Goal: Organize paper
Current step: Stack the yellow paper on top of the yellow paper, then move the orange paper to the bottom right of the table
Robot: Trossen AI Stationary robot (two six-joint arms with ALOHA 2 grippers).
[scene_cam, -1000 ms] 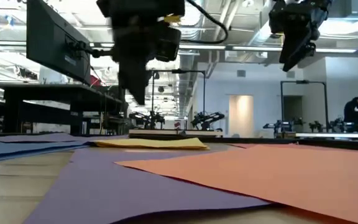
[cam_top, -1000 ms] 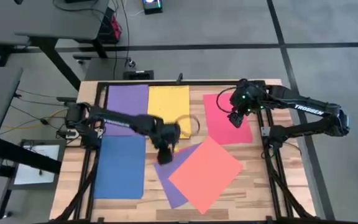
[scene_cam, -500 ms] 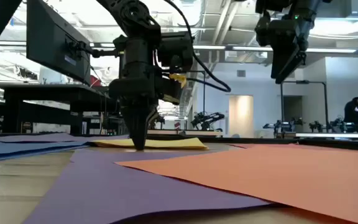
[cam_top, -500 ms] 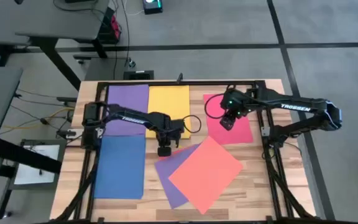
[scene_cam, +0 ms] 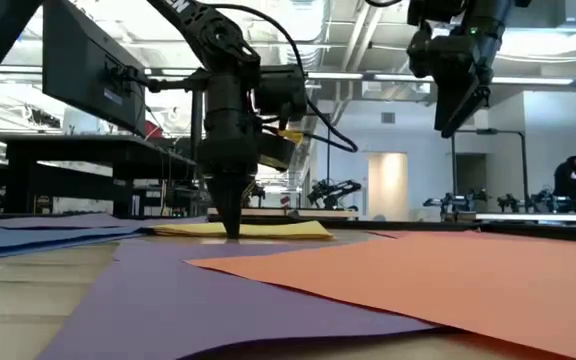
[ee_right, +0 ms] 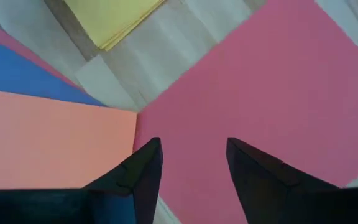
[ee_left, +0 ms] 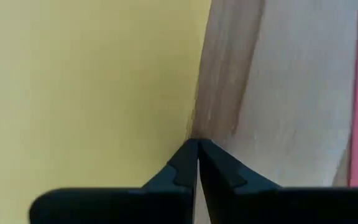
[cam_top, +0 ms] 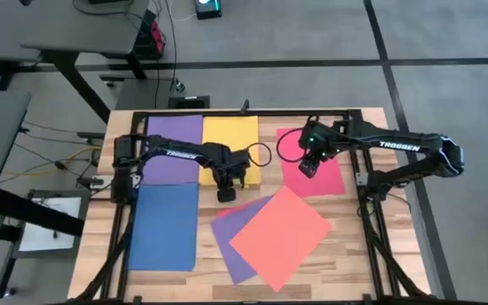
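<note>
We found the left hand [cam_top: 224, 194] pressed shut, its tips down at the middle of the near edge of the yellow paper [cam_top: 230, 144]. Toward three o'clock the right hand [cam_top: 308, 167] hung open above the red-pink paper [cam_top: 333, 176]. On the counter [cam_top: 354, 254], purple paper [cam_top: 174, 135] lay at nine o'clock of the yellow, blue [cam_top: 164, 229] and orange-coral paper [cam_top: 282, 237] toward six.

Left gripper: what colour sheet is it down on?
Yellow: the left gripper meets the yellow sheet's edge, clearest in the left wrist view.
</note>
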